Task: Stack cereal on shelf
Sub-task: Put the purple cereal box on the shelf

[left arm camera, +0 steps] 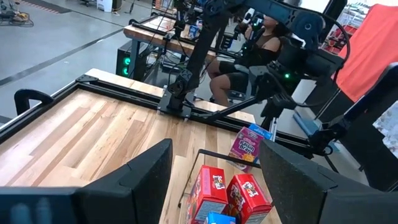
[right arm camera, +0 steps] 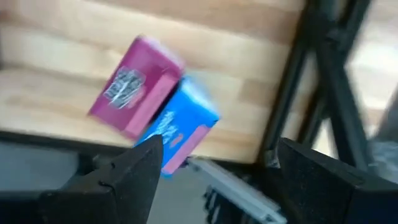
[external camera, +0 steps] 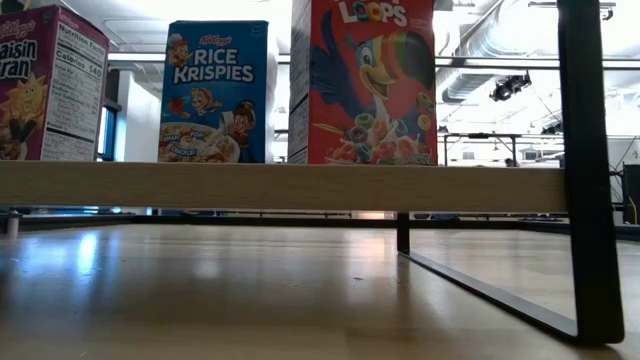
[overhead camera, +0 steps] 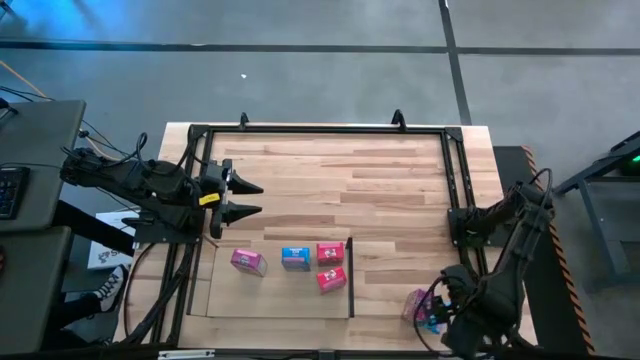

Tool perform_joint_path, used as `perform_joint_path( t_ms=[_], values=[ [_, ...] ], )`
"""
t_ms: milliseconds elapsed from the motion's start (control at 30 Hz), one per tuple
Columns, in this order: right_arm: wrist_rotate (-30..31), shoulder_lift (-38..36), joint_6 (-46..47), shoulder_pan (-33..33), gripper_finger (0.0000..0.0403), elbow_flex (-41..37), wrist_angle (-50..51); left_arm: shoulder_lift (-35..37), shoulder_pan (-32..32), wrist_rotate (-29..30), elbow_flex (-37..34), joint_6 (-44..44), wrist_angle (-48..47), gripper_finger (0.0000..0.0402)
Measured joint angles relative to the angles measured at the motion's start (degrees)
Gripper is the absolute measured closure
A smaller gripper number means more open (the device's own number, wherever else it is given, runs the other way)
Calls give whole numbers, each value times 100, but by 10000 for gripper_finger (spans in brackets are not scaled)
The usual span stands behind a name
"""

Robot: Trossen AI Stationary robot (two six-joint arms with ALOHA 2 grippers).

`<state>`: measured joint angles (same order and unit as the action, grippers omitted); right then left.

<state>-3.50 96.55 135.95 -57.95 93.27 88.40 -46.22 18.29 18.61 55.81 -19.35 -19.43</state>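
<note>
On the shelf (overhead camera: 225, 290), a light wood panel with dark side walls at the table's near edge, stand a pink cereal box (overhead camera: 247, 261), a blue one (overhead camera: 295, 258) and two red ones (overhead camera: 330, 253) (overhead camera: 331, 279). The low view shows them upright on the shelf board (external camera: 300, 186). A pink box (right arm camera: 134, 87) and a blue box (right arm camera: 180, 134) lie side by side on the tabletop near its near right corner. My right gripper (right arm camera: 217, 180) hangs open above these two, pointing down. My left gripper (overhead camera: 245, 198) waits open at the table's left, raised, pointing right.
A black frame (overhead camera: 320, 128) runs around the tabletop. The shelf's dark right side wall (overhead camera: 350, 275) stands between the shelved boxes and the two loose ones. A person (left arm camera: 249, 56) sits beyond the table's right side. Bare planked tabletop (overhead camera: 340, 180) stretches across the far half.
</note>
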Motion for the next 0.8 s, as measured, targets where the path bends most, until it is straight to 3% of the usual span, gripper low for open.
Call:
perform_joint_path(
  t_ms=[267,800],
  values=[
    [70,-163,-82,19,104,-835,-1817,0,1,-63,-1,-6,7,172],
    [-188,-122,-80,137,104,-990,-1286,-2,1,-68,-2,-156,5,172]
  ],
)
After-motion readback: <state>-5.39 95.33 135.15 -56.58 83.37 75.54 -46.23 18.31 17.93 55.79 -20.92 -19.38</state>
